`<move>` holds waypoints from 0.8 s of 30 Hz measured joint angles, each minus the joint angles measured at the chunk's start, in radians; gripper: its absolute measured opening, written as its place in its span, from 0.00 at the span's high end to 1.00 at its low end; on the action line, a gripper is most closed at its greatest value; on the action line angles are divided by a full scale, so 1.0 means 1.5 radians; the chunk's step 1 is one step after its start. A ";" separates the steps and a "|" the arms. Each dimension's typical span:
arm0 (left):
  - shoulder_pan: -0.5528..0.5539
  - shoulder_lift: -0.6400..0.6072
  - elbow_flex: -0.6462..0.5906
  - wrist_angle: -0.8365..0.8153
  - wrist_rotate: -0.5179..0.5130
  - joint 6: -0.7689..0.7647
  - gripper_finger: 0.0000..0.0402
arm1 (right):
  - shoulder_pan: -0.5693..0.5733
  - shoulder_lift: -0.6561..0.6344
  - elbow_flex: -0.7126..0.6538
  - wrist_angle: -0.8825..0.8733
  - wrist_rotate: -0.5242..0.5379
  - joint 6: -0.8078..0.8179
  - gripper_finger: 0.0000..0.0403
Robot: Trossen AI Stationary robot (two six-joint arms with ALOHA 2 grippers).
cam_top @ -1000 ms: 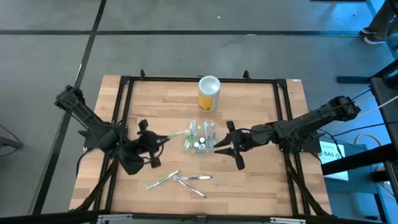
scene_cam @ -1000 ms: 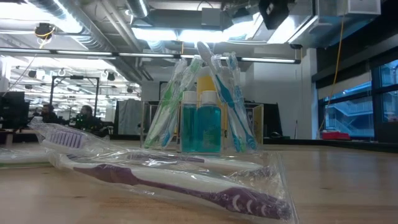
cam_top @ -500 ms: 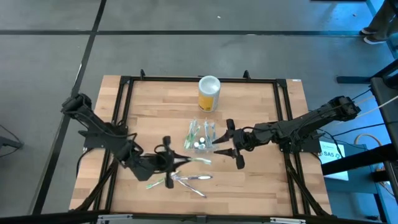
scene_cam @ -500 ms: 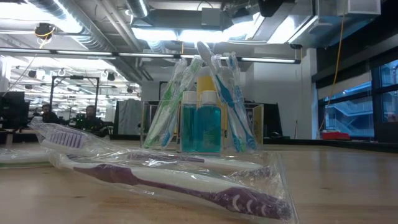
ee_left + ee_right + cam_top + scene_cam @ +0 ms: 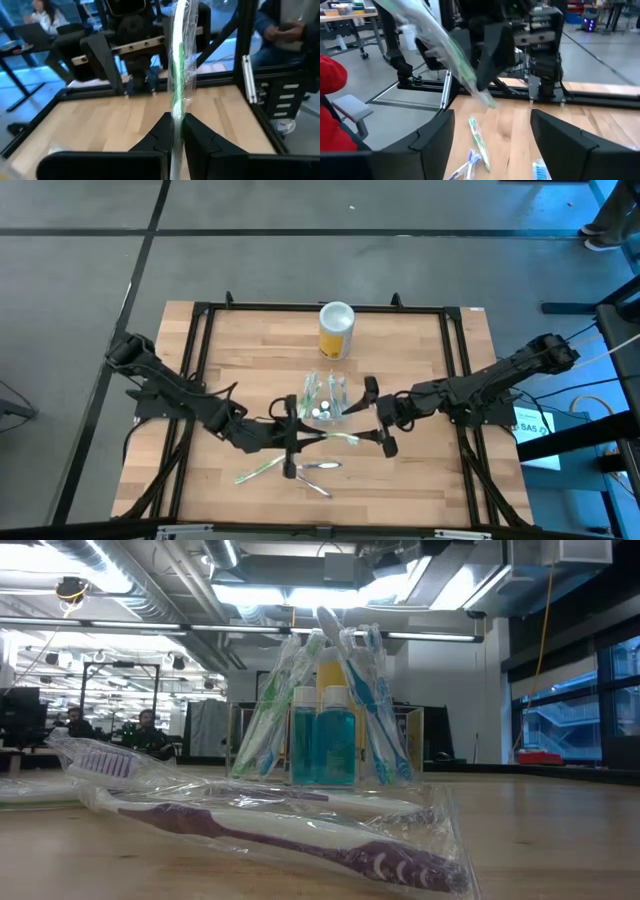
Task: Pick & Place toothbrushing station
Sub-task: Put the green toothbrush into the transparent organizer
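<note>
Found the left arm swung in from the worktop's left side to the centre over the last second. Saw the left pincer (image 5: pixel 296 436) clenched on a wrapped green toothbrush (image 5: pixel 338 437), carried level just on the near side of the toothbrushing station (image 5: pixel 322 402), brush end aimed at the other arm. Confirmed the clench from the left wrist view: fingers (image 5: pixel 160 131) pinched on the wrapper. Spotted more loose toothbrushes (image 5: pixel 312 467) lying on the worktop (image 5: pixel 430 480) by that pincer. Located the station near mid-worktop, upright, already holding brushes and two blue bottles (image 5: pixel 322 745), touched by neither arm, with a yellow canister (image 5: pixel 337 330) behind it. Caught the right pincer (image 5: pixel 381 420) just right of the station, backed off slightly and spread from half-shut to wide, gripping nothing. Read that as either a handover set-up or a path cleared for the brush into the station; couldn't tell which. Judged the placement not yet done.
</note>
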 joint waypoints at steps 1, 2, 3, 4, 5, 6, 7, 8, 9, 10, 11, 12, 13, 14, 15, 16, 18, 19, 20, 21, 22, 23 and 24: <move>0.004 0.002 0.000 0.008 0.009 0.007 0.95 | 0.003 0.000 0.000 0.004 0.000 -0.008 0.34; 0.008 0.002 0.000 0.010 0.022 0.011 0.95 | 0.005 0.000 0.000 0.009 0.000 -0.016 0.33; 0.014 0.004 0.000 0.017 0.036 0.011 0.95 | 0.008 0.000 0.000 0.016 0.000 -0.023 0.33; 0.021 0.008 0.000 0.030 0.047 0.008 0.95 | 0.010 0.000 0.000 0.024 0.000 -0.033 0.33; 0.027 0.011 0.000 0.033 0.054 0.005 0.95 | 0.012 0.000 0.000 0.031 0.000 -0.045 0.33; 0.032 0.015 0.000 0.035 0.058 0.006 0.95 | 0.015 0.000 0.000 0.038 0.000 -0.054 0.33; 0.037 0.021 0.000 0.044 0.066 0.008 0.95 | 0.017 0.000 0.000 0.045 0.000 -0.066 0.33; 0.042 0.026 0.000 0.054 0.074 0.008 0.95 | 0.018 0.000 0.000 0.050 0.000 -0.072 0.33; 0.048 0.029 0.000 0.060 0.081 0.009 0.95 | 0.018 0.000 0.000 0.053 0.000 -0.078 0.33; 0.051 0.031 0.000 0.061 0.088 0.010 0.95 | 0.018 0.000 0.000 0.056 0.000 -0.083 0.34; 0.055 0.033 0.000 0.067 0.100 0.010 0.95 | 0.018 0.000 0.000 0.059 0.000 -0.085 0.35; 0.059 0.036 0.000 0.074 0.108 0.011 0.95 | 0.018 0.000 0.000 0.060 0.000 -0.085 0.35; 0.063 0.037 0.000 0.078 0.115 0.010 0.95 | 0.018 0.000 0.000 0.060 0.000 -0.086 0.36; 0.068 0.037 0.000 0.081 0.121 0.010 0.95 | 0.017 0.000 0.000 0.060 0.000 -0.088 0.37; 0.072 0.036 0.000 0.083 0.127 0.010 0.95 | 0.017 0.000 0.000 0.060 0.000 -0.090 0.38; 0.076 0.036 0.000 0.084 0.128 0.010 0.95 | 0.017 0.000 0.000 0.060 0.000 -0.096 0.39; 0.083 0.036 0.000 0.081 0.130 0.010 0.95 | 0.018 0.000 0.000 0.062 0.000 -0.101 0.40; 0.087 0.036 0.000 0.082 0.136 0.010 0.95 | 0.018 0.000 0.000 0.065 0.000 -0.101 0.41; 0.091 0.036 0.000 0.083 0.144 0.010 0.95 | 0.018 0.000 0.000 0.068 -0.001 -0.101 0.42; 0.094 0.036 0.000 0.083 0.149 0.008 0.95 | 0.018 0.000 0.000 0.072 -0.001 -0.103 0.42; 0.098 0.036 0.000 0.083 0.154 0.005 0.95 | 0.018 0.000 0.000 0.075 -0.001 -0.106 0.43; 0.102 0.036 0.000 0.083 0.155 0.005 0.95 | 0.018 0.000 0.000 0.076 -0.001 -0.113 0.44; 0.106 0.036 0.000 0.083 0.154 0.005 0.95 | 0.017 0.000 0.000 0.077 -0.001 -0.119 0.45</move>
